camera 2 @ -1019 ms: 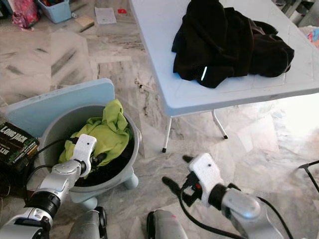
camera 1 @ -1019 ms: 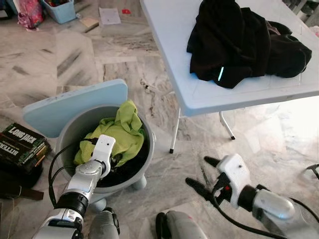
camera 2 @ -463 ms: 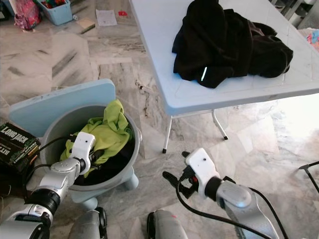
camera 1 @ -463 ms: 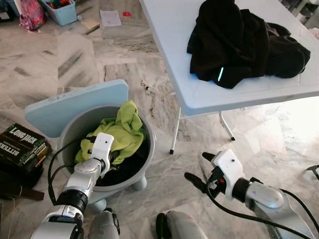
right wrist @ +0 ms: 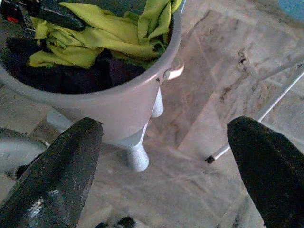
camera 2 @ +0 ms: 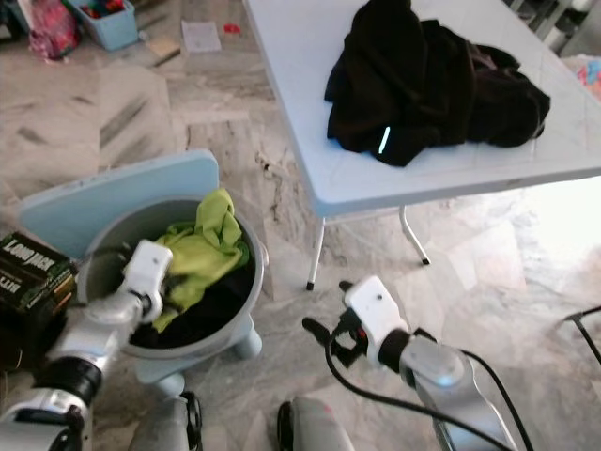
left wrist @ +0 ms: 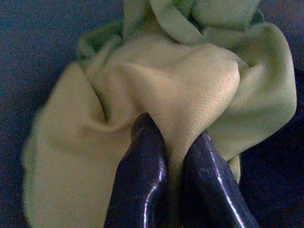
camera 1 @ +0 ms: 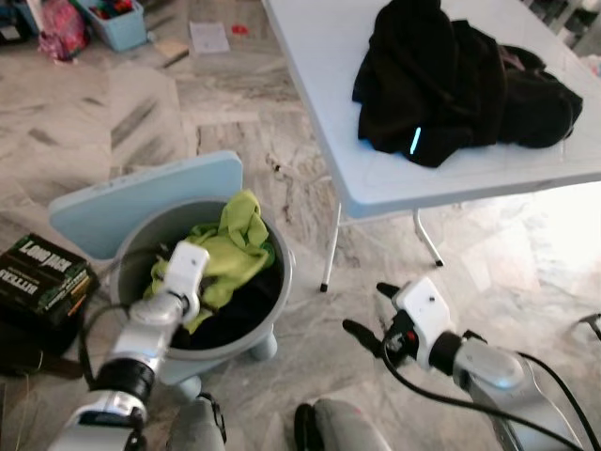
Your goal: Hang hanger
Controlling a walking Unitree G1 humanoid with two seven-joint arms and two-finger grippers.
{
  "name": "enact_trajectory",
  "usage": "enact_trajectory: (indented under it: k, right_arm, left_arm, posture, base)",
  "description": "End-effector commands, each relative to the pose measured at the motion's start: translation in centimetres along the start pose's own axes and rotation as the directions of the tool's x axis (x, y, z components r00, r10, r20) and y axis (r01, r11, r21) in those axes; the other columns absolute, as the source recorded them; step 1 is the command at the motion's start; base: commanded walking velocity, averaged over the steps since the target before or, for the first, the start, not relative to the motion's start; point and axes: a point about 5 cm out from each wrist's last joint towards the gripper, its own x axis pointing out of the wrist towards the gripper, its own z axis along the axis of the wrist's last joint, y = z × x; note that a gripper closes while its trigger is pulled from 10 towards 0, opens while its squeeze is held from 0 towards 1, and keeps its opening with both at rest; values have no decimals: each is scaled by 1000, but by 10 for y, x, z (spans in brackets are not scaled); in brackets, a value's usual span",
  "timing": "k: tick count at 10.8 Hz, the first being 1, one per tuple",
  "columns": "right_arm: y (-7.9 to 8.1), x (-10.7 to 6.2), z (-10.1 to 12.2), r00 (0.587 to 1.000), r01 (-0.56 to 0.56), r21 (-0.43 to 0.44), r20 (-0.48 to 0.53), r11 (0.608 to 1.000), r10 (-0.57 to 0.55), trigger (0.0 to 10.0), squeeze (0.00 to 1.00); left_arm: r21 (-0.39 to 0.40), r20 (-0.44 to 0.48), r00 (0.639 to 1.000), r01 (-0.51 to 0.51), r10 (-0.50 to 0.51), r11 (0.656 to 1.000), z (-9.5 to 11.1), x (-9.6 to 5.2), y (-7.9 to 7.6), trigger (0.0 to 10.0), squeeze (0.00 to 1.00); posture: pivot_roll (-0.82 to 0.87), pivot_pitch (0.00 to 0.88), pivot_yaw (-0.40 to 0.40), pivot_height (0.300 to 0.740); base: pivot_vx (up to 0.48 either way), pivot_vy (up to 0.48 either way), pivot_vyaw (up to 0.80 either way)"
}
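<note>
- One white folding table [camera 1: 329, 75] is seen at upper right, with black clothes [camera 1: 451, 75] heaped on it.
- Lower left, a grey basket [camera 1: 272, 301] is filled with a lime-green garment [camera 1: 235, 249] over dark laundry.
- That garment is pinched in the left gripper [left wrist: 173, 156], fingers clamped together.
- Lower centre, the right gripper [camera 1: 362, 310] is held with fingers spread wide above marble floor [camera 1: 188, 113].
- No hanger can be made out.

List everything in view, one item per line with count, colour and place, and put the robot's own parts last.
Bucket: one, grey, on a small chair left of the table.
Green garment: one, lime, in the bucket over dark clothes.
Chair: one, pale blue, under the bucket.
Table: one, white, upper right.
Black clothes: one heap, on the table.
Box: one, black, floor left.
Bin: one, blue, far left.
Left tool: shut on the green garment.
Right tool: open, above the floor.
</note>
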Motion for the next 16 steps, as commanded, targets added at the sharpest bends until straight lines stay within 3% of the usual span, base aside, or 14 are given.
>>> enact_trajectory:
  k: [1,3,6,7,8,9,11,12,13,14,16]
  right_arm:
    - [-4,0,-3,1000,26,0,-7,1000,-26,10000,0]
    - [-7,14,1,996,80,-9,39,997,-79,10000,0]
    - [-6,33,3,989,125,9,81,992,-125,10000,0]
    - [-4,39,2,987,131,23,91,991,-133,10000,0]
    - [-4,42,1,986,134,31,98,990,-137,10000,0]
    - [-4,48,2,982,147,40,114,988,-151,10000,0]
    - [-6,50,2,977,164,48,128,985,-169,10000,0]
    - [-5,50,1,977,167,49,129,985,-172,10000,0]
    - [-5,51,-1,977,167,51,129,985,-172,10000,0]
    - [-6,53,-2,978,162,53,127,985,-168,10000,0]
    - [-6,54,-3,980,154,55,123,987,-159,10000,0]
  left_arm:
    - [31,24,999,-26,25,999,-1,-4,1,0,0]
    - [46,124,985,-129,123,991,16,-13,14,0,0]
    - [154,182,983,-44,16,987,53,-42,32,0,0]
    - [196,187,975,87,-124,977,78,-60,29,0,0]
    - [226,171,968,140,-181,964,84,-66,25,0,0]
    - [292,126,926,308,-356,905,96,-80,6,0,0]
    - [362,78,863,442,-499,821,109,-96,-8,0,0]
    - [371,101,862,431,-497,823,121,-100,-3,0,0]
    - [372,126,806,502,-578,781,136,-117,-2,0,0]
    - [366,137,717,604,-683,708,143,-135,-9,0,0]
    - [355,219,588,695,-778,625,159,-158,-25,0,0]
  posture:
    - [-192,130,-96,740]
    - [-135,126,-87,740]
    - [-38,121,-58,740]
    - [-11,119,-46,740]
    - [-3,118,-41,740]
    - [5,112,-29,740]
    - [1,109,-22,740]
    - [4,108,-24,740]
    - [18,108,-29,740]
    - [25,108,-32,740]
    - [30,108,-34,740]
  base:
    - [0,0,0]
    - [0,0,0]
    - [0,0,0]
    - [0,0,0]
    - [0,0,0]
    - [0,0,0]
    - [0,0,0]
    - [0,0,0]
    - [0,0,0]
    - [0,0,0]
    - [0,0,0]
